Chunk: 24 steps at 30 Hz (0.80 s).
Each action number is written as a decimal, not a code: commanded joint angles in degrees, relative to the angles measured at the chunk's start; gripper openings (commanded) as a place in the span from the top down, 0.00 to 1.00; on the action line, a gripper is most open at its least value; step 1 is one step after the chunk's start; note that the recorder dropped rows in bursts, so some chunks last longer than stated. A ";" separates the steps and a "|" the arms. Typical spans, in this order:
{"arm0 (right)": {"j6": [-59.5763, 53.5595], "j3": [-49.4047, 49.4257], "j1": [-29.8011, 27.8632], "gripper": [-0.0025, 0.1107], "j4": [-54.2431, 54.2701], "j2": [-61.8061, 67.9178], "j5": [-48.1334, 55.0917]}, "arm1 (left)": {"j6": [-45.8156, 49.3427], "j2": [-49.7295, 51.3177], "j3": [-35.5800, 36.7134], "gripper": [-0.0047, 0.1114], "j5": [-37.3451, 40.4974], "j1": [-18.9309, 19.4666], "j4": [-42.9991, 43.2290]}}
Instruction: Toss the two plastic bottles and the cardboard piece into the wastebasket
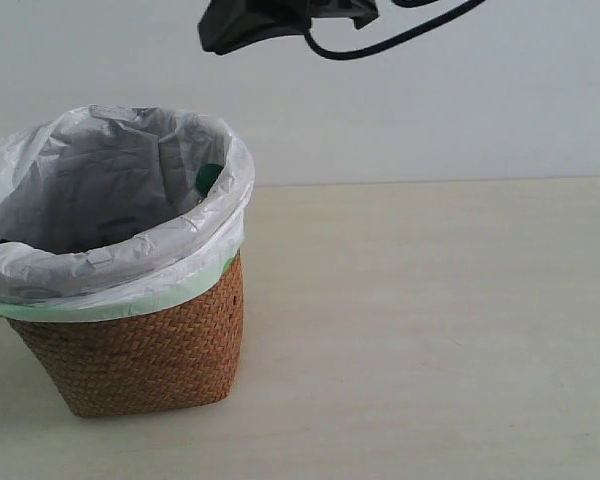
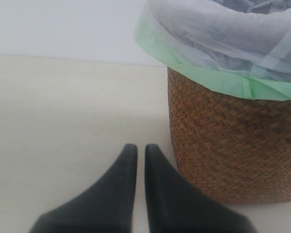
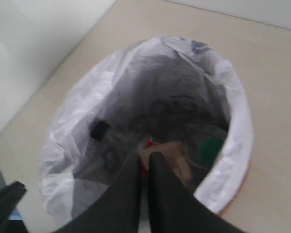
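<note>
Wastebasket [image 1: 150,350] — one; inside two: green-cap bottle [image 3: 211,148], black-cap bottle [image 3: 99,129]; one cardboard piece [image 3: 169,154]

The wastebasket [image 1: 150,350] is rough, matt brown woven wicker, and the bag [image 1: 100,180] lining it is thin translucent white-grey plastic, crinkled, with a faint sheen and a pale green edge. Inside the wastebasket lie a matt beige cardboard piece [image 3: 172,153] and a smooth green plastic cap [image 3: 211,148]. The table [image 1: 430,330] under the wastebasket is pale, smooth and matt, and the left gripper [image 2: 141,151] and right gripper [image 3: 145,162] look like smooth matt black plastic.
</note>
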 commanded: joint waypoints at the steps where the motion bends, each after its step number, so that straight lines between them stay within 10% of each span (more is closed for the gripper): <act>1: 4.93 -0.14 0.01 0.97 -12.62 -4.45 4.92 | -0.50 -0.14 0.17 0.91 -0.15 0.19 0.11; 8: 6.26 2.16 0.01 0.97 -18.96 -12.08 7.41 | -0.50 -0.14 0.17 0.91 -0.15 0.19 0.11; 24: 9.66 39.90 0.01 0.97 -29.10 -42.56 -20.11 | -0.50 -0.14 0.17 0.91 -0.15 0.19 0.11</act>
